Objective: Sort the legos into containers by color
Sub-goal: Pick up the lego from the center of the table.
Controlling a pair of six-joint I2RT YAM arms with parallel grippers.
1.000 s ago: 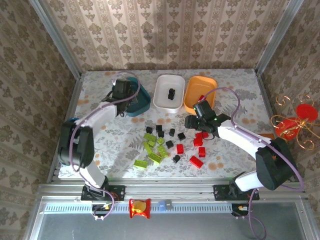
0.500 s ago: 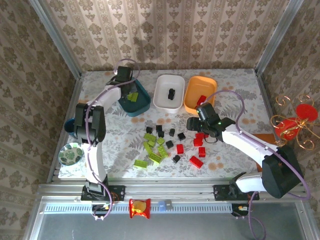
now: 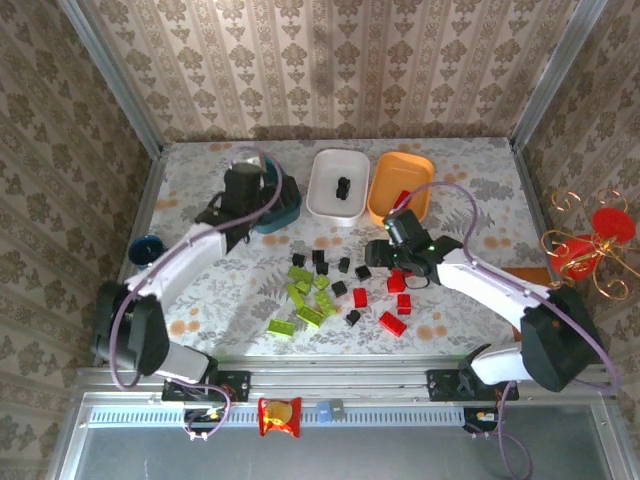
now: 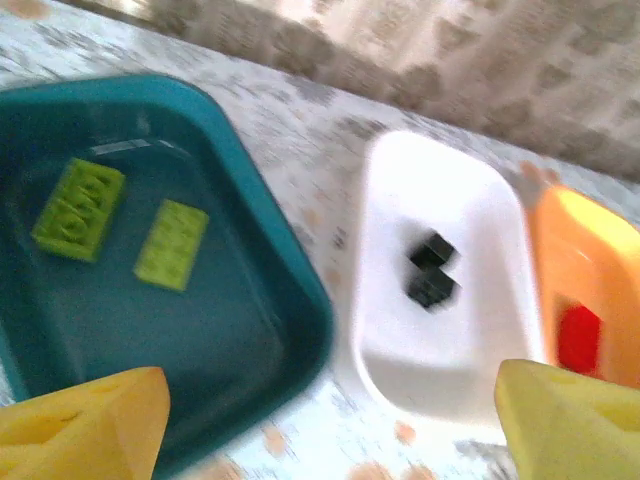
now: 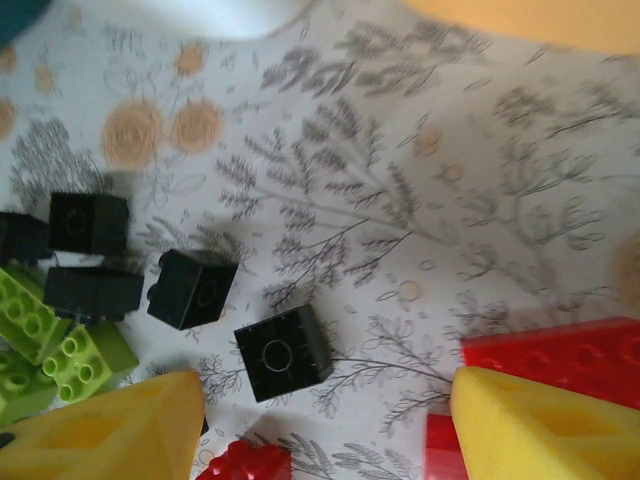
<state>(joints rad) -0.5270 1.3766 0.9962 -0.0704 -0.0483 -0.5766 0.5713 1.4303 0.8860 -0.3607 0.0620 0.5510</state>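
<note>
Black glossy plastic is being offered to the right jaws: a tiny one-stud cube (image 5: pixel 283 352) is lying on the floral counter (image 5: pixel 420 180) just ahead of the gap, nearer the fingertip (image 5: pixel 110 430) beside the lime-green bricks (image 5: pixel 50 340). Being square, it has no long axis to be matched. These jaws are being held apart, with nothing gripped. A red studded brick (image 5: pixel 560 350) is lying just beside the other fingertip. The right arm is being judged the nearer one for this cube, and the white tray (image 4: pixel 400 340), with black cubes (image 4: pixel 432 272) in it, its likely goal. The left jaws are being held wide and empty above the smooth teal tray (image 4: pixel 230 340), where two green bricks (image 4: pixel 78 208) are lying flat. A red block (image 4: pixel 578 338) is lying in the orange tray (image 4: pixel 585 235).
</note>
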